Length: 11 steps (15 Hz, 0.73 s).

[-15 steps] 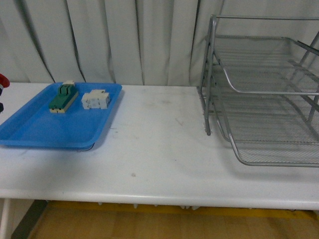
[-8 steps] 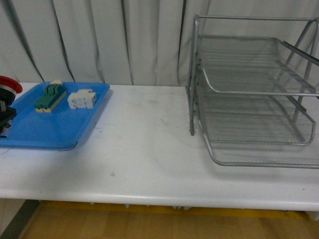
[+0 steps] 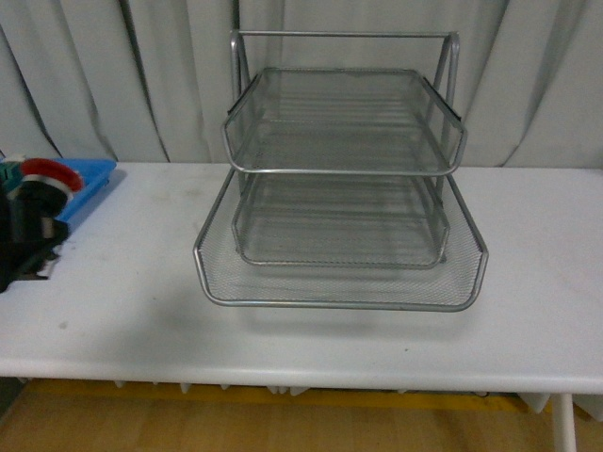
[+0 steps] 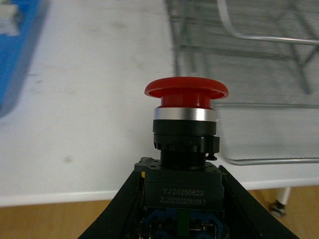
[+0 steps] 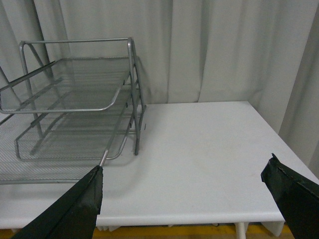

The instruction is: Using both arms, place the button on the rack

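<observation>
The button [image 4: 185, 124], red mushroom cap on a dark blocky body, stands upright between the black fingers [image 4: 127, 199] of my left gripper [image 4: 182, 199], which is shut on its body. In the front view the button [image 3: 47, 179] and the left gripper [image 3: 26, 235] sit at the far left edge, above the table. The silver three-tier mesh rack [image 3: 341, 188] stands in the middle of the table, to the right of the button. My right gripper [image 5: 184, 199] hangs wide open over bare table, with the rack [image 5: 75, 94] off to one side. The right arm does not show in the front view.
A corner of the blue tray [image 3: 89, 184] shows behind the left gripper at the table's left. The white table [image 3: 537, 273] stretches to the right of the rack. Grey curtains [image 3: 528, 85] hang close behind. The table's front edge runs near the rack's lowest tray.
The front view has swung right: the rack has shifted from the right edge to the middle and the blue tray has nearly left view. The held button has come further into view.
</observation>
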Motion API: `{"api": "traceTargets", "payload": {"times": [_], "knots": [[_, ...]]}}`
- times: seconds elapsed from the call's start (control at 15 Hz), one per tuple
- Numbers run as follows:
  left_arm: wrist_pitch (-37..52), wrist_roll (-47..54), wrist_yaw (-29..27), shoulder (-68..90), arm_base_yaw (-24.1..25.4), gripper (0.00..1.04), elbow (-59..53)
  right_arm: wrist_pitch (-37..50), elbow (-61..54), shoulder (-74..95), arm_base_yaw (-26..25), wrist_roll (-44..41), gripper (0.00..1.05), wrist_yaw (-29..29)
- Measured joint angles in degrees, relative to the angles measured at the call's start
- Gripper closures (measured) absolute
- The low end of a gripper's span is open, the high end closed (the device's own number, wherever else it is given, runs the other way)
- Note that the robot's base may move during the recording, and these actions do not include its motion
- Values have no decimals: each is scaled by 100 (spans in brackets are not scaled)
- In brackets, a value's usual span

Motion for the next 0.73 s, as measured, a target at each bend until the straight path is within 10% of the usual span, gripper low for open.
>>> {"api": "traceTargets", "payload": {"times": [0.47, 0.73], "knots": [[-116, 48, -166, 1364, -2435, 69, 1655, 17, 0, 0, 0, -2, 6, -2], [-323, 212, -17, 1880, -2857, 69, 1735, 20, 0, 0, 0, 0, 6, -2]]}}
